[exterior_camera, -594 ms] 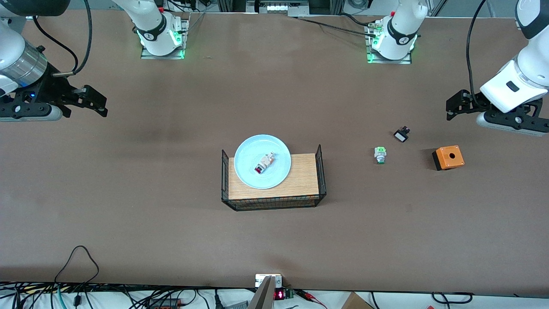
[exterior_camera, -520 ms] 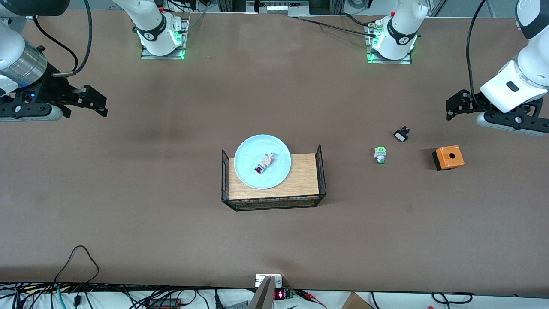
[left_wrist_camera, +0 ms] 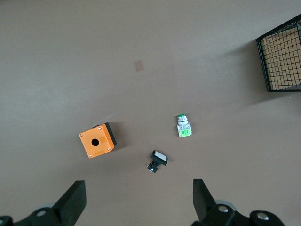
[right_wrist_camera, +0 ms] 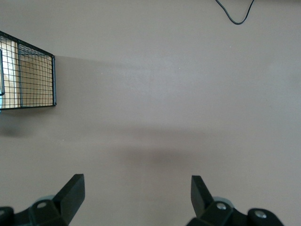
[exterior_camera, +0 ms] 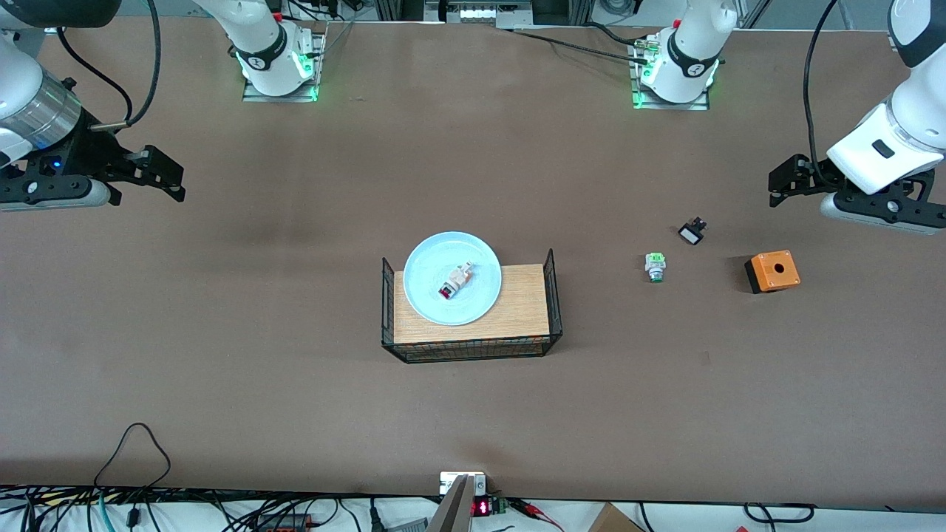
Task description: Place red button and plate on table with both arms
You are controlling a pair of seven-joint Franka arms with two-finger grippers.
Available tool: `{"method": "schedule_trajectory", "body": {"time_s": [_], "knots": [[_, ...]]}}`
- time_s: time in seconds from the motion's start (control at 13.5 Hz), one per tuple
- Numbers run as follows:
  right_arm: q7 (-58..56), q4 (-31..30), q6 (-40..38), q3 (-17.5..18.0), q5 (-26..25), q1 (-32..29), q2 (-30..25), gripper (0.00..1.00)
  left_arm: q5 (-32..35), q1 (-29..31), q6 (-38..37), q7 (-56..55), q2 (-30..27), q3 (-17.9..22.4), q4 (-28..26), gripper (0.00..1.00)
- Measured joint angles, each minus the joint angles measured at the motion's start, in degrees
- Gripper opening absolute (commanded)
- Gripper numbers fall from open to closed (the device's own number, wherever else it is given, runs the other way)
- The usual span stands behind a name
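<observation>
You have no legible brand or label on any item; the only readout is a small red display [exterior_camera: 480, 507] at the desk's front edge, too small to read.

The desk [exterior_camera: 222, 332] is a flat, matte brown surface. At its middle stands a light wooden tray [exterior_camera: 517, 310] with black wire-mesh sides. In it sits the plate [exterior_camera: 425, 295], round, shallow, pale blue and smooth, its rim overhanging the tray's edge nearest the arm bases. On the plate lies the red button [exterior_camera: 454, 281], on its side, with a beige body and red cap. Neither task item is on the desk itself.

Toward the left arm's end of the desk you have three loose parts, apart from each other: a green-capped push button [exterior_camera: 655, 266] with a whitish body, a small black-and-white switch [exterior_camera: 691, 233] farther from the front camera, and an orange square box [exterior_camera: 773, 270] with a black base and a round hole in its top face.

The left claw [left_wrist_camera: 139, 201] hangs over bare desk near the switch, fingers spread wide, pinching nothing. The right claw [right_wrist_camera: 137, 197] hangs over bare desk at the right arm's end, well apart from the tray, fingers likewise spread and empty. A thin black cable [right_wrist_camera: 235, 14] loops on the desk near the front edge.
</observation>
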Motion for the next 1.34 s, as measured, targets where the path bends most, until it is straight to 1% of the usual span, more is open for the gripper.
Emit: {"method": "schedule_trajectory", "body": {"time_s": [0.15,0.22,0.37,0.45,0.59,0.67,0.74,0.89,0.97,1.04,1.19,1.34], "knots": [[0.0,0.0,0.1,-0.1,0.0,-0.1,0.0,1.0,-0.2,-0.1,-0.7,0.0,0.2,-0.1,0.0,1.0],[0.0,0.0,0.1,-0.2,0.0,-0.1,0.1,1.0,-1.5,-0.2,-1.8,-0.1,0.4,-0.2,0.0,1.0],[-0.2,-0.2,0.0,-0.2,0.0,0.0,0.3,1.0,-7.6,-0.3,-3.2,-1.5,0.4,-0.2,0.0,1.0],[-0.2,-0.3,0.0,-0.2,0.0,0.0,0.3,1.0,-9.4,-0.5,-3.2,-2.4,0.5,-0.5,0.0,1.0],[-0.2,-0.6,0.1,-0.1,0.0,0.0,0.3,1.0,-11.6,-1.6,-3.3,-6.0,0.9,-2.8,0.9,1.0],[-0.2,-0.9,0.6,-0.1,0.0,0.0,0.4,1.0,-11.9,-2.4,-3.4,-8.6,1.4,-5.0,1.7,1.0],[-0.2,-1.5,1.2,-0.1,0.0,0.0,0.4,1.0,-12.0,-3.1,-3.3,-11.5,2.1,-8.1,2.4,1.0],[-0.2,-2.5,1.7,0.0,0.1,0.2,0.6,1.0,-12.0,-4.3,-3.3,-16.6,4.3,-14.5,5.2,1.0],[-0.2,-2.8,1.7,0.0,0.2,0.7,0.9,1.0,-11.7,-5.4,-3.0,-19.4,6.1,-16.9,7.1,1.0],[-0.2,-3.0,1.8,0.1,0.2,1.4,1.4,1.0,-10.4,-7.2,-1.8,-22.4,8.1,-18.2,9.1,1.0],[-0.1,-3.0,2.5,0.2,0.5,2.6,2.8,1.0,-6.6,-12.8,2.8,-28.3,12.9,-18.6,12.3,1.0],[-0.1,-3.0,2.9,0.2,0.9,2.9,4.0,1.0,-1.3,-18.4,10.2,-32.6,18.0,-18.6,13.8,1.0]]}}
